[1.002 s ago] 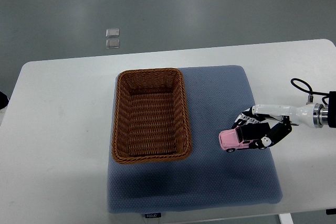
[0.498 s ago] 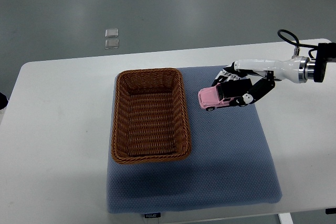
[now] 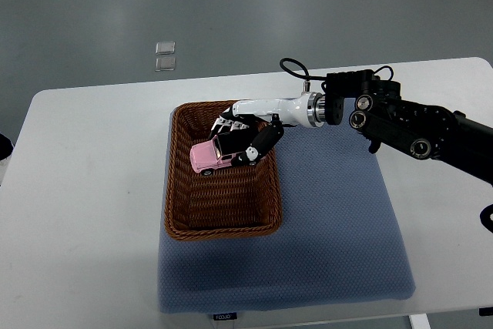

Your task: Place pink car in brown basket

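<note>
A white tabletop point(image 3: 85, 190) fills most of the view, with grey floor beyond its far edge. On it lies a blue-grey padded mat point(image 3: 339, 229), and the brown basket point(image 3: 185, 206) — a rectangular wicker one — sits on the left part of that mat, its long side running away from the robot.

The right arm point(image 3: 416, 125) comes in from the right edge, black jointed links leading to a white forearm that reaches across the mat and over the basket's far right rim. Its right hand point(image 3: 243, 140) is over the far half of the basket, the fingers point(image 3: 258, 144) wrapped around the pink car point(image 3: 208, 157) and grasping it from the car's right end. The car is inside the basket's outline, nose pointing left, slightly tilted; whether its wheels touch the woven bottom cannot be told from this steep angle.

On the floor past the tabletop lie two small clear squares point(image 3: 165, 57) — one just behind the other.
</note>
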Controlling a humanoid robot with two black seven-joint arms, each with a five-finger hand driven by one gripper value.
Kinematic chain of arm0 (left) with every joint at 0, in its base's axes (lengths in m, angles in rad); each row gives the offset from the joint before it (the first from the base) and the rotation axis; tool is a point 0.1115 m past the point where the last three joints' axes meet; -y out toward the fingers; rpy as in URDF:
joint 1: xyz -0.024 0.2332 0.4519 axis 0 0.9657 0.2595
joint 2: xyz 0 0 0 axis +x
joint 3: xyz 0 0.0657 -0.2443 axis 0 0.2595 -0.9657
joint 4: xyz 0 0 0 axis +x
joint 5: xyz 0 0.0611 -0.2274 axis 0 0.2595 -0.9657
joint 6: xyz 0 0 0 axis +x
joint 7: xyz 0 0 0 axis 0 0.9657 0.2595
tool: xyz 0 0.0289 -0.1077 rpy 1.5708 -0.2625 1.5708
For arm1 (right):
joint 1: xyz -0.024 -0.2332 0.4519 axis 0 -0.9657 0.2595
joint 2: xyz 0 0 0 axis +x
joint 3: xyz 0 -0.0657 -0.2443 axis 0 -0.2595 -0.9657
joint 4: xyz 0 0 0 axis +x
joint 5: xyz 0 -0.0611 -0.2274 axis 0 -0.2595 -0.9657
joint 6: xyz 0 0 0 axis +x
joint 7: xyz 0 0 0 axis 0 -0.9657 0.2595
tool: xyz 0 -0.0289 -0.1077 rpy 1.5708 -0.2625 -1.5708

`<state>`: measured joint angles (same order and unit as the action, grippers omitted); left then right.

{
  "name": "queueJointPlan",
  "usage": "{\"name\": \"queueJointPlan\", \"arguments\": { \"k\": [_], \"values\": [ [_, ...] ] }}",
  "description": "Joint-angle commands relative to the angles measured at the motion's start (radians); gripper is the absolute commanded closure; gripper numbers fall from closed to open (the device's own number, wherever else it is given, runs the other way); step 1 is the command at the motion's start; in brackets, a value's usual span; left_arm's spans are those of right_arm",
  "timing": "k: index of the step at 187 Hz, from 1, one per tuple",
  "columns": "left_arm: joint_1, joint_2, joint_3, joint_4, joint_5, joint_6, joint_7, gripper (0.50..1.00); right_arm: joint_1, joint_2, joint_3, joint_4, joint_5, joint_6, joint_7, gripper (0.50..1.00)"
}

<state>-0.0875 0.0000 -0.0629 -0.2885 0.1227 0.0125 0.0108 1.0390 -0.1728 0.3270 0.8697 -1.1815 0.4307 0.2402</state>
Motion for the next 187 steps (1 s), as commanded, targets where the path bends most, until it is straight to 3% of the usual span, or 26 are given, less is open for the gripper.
{"name": "queueJointPlan", "arguments": {
  "k": [1,54,56,57,61,72,79,99,143,187],
  "values": [
    [0.002,0.000,0.000,0.002,0.000,0.000,0.000,0.500,-0.008,0.016,-0.028,-0.029,-0.004,-0.026,0.001,1.000],
    [0.002,0.000,0.000,0.002,0.000,0.000,0.000,0.500,-0.034,0.095,-0.039,-0.101,-0.004,-0.093,0.007,1.000],
    [0.002,0.000,0.000,0.002,0.000,0.000,0.000,0.500,-0.034,0.098,-0.039,-0.101,-0.004,-0.093,0.007,0.971],
    [0.002,0.000,0.000,0.002,0.000,0.000,0.000,0.500,-0.034,0.099,-0.039,-0.103,-0.004,-0.093,0.007,0.926],
    [0.002,0.000,0.000,0.002,0.000,0.000,0.000,0.500,-0.034,0.105,-0.037,-0.103,-0.003,-0.093,0.007,0.865],
    [0.002,0.000,0.000,0.002,0.000,0.000,0.000,0.500,-0.037,0.113,-0.037,-0.103,-0.003,-0.093,0.007,0.803],
    [0.002,0.000,0.000,0.002,0.000,0.000,0.000,0.500,-0.040,0.119,-0.037,-0.107,-0.003,-0.095,0.007,0.730],
    [0.000,0.000,-0.001,0.003,0.000,0.000,0.000,0.500,-0.045,0.125,-0.036,-0.112,0.002,-0.095,0.005,0.599],
    [0.002,0.000,0.000,0.003,0.000,0.001,0.000,0.500,-0.040,0.098,0.029,-0.110,0.026,-0.095,0.004,0.591],
    [0.002,0.000,0.000,0.005,0.000,0.000,0.000,0.500,-0.134,0.044,0.443,-0.110,0.279,-0.092,0.008,0.591]
  ]
}}
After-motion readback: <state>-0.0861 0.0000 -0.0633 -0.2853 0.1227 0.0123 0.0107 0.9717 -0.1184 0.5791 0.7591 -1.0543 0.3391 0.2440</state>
